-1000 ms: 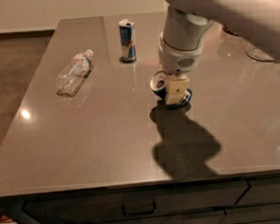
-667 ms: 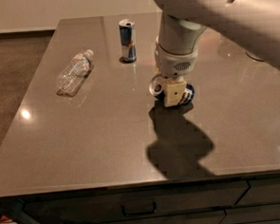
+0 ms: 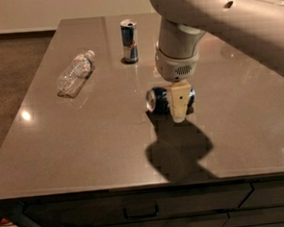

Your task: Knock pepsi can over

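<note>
The pepsi can (image 3: 157, 101) is dark blue and lies on its side on the grey table (image 3: 86, 147), with its silver end facing left. My gripper (image 3: 178, 108) hangs straight down from the white arm (image 3: 179, 50). It is right at the can's right part and covers some of it from view. The can's logo is hidden.
A taller slim blue-and-silver can (image 3: 129, 41) stands upright at the back of the table. A clear plastic water bottle (image 3: 75, 73) lies on its side at the left. The table's front edge and drawers (image 3: 138, 209) are near the bottom. The arm casts a dark shadow (image 3: 180, 151) in front of the can.
The arm has swung left and now reaches further across the top of the view. The gripper has opened wider.
</note>
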Robot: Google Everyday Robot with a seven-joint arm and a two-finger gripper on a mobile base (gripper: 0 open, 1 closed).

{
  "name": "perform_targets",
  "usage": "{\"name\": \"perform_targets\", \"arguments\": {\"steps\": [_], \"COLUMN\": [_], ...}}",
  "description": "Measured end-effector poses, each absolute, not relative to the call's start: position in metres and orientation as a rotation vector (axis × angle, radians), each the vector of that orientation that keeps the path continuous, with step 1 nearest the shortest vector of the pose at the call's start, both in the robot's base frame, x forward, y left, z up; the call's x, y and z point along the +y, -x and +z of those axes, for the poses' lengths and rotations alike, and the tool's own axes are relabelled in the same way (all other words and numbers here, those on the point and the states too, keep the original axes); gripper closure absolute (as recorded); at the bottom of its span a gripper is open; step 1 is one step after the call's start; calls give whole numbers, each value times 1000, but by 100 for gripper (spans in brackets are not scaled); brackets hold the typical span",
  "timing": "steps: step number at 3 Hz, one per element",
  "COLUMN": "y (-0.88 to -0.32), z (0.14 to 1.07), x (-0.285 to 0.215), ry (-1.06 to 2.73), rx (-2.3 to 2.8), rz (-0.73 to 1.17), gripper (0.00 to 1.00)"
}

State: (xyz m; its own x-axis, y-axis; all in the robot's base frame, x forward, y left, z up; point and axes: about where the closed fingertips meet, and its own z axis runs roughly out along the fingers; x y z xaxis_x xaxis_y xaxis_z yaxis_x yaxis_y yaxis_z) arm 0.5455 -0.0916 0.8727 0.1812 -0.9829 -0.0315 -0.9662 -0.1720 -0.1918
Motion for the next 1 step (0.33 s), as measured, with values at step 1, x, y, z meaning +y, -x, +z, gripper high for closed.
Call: {"name": "perform_targets", "arguments": {"steps": [1], "y": [-546], "z": [873], "x": [-92], "ry": [2279], "rx": [1903], "rz": [-148], "gripper": [0]}}
